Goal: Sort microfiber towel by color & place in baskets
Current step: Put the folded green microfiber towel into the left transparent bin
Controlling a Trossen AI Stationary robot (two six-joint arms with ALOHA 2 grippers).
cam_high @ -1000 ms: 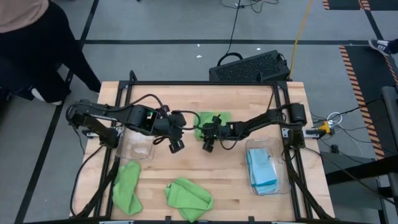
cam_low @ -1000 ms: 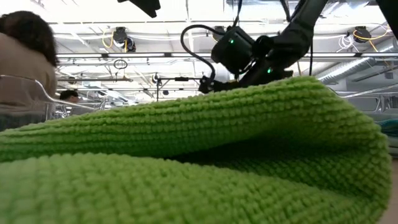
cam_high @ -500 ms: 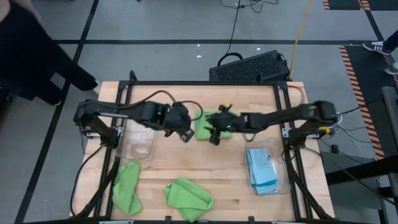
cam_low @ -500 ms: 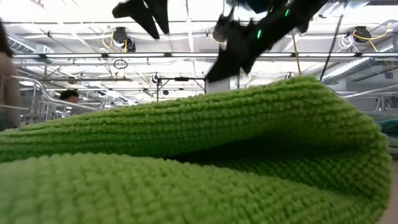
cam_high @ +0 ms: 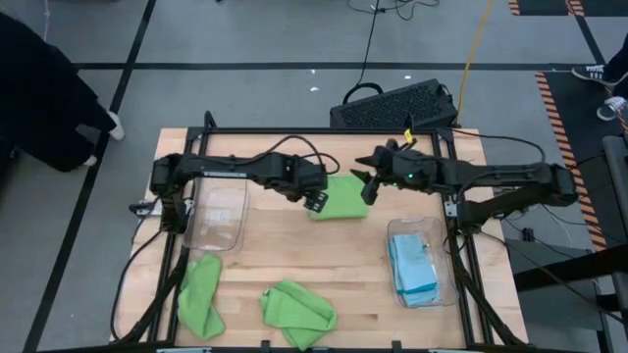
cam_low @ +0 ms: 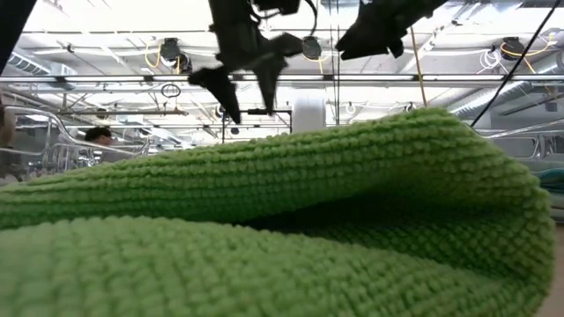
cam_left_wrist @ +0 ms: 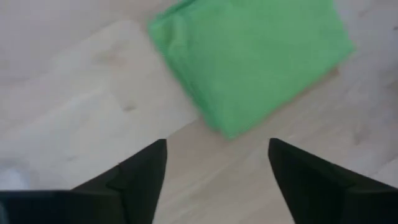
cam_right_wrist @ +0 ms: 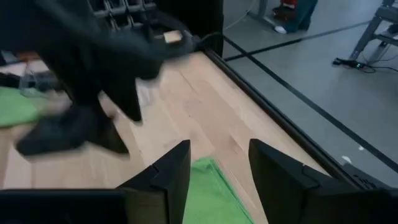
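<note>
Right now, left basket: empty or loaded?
Empty: the left basket shows only clear plastic over wood, no towel inside.

High view looks straight down; low view sits against a green towel [cam_low: 264, 229]

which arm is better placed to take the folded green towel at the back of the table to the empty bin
Left, probably. The left pincer hangs open beside the folded green towel, on the side facing the empty clear bin. The right pincer, also open, is on the towel's other side, nearer the bin of blue towels.

Three green towels [cam_high: 340, 196] on table, blue towels [cam_high: 412, 267] in right basket [cam_high: 439, 257], left basket [cam_high: 218, 212]
</note>
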